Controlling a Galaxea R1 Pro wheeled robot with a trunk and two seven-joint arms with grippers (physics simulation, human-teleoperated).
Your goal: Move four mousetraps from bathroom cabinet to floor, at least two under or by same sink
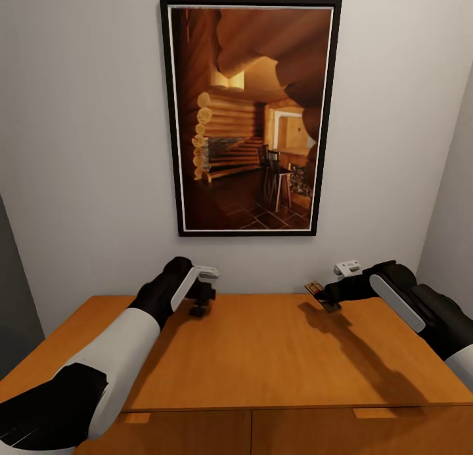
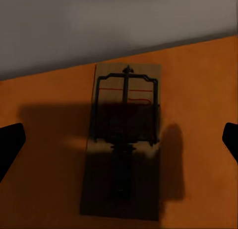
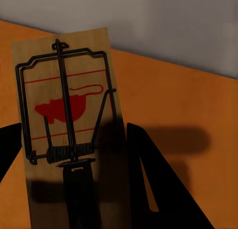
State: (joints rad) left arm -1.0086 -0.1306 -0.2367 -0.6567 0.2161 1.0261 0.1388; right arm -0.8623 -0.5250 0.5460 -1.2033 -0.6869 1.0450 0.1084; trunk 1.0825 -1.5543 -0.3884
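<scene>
Both arms forward, end effectors [image 1: 201, 305] [image 1: 326, 298] low

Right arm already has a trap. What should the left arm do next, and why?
Probably lower the left pincer straight down and close on the mousetrap under it. In the left wrist view that trap lies flat on the cabinet top, centred between the open fingers, which are not yet touching it. The right pincer holds the other mousetrap lifted off the top.

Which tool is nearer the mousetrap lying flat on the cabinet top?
Left. The left tool hangs just above that mousetrap, fingers spread either side. The right tool is across the cabinet, holding another mousetrap.
</scene>
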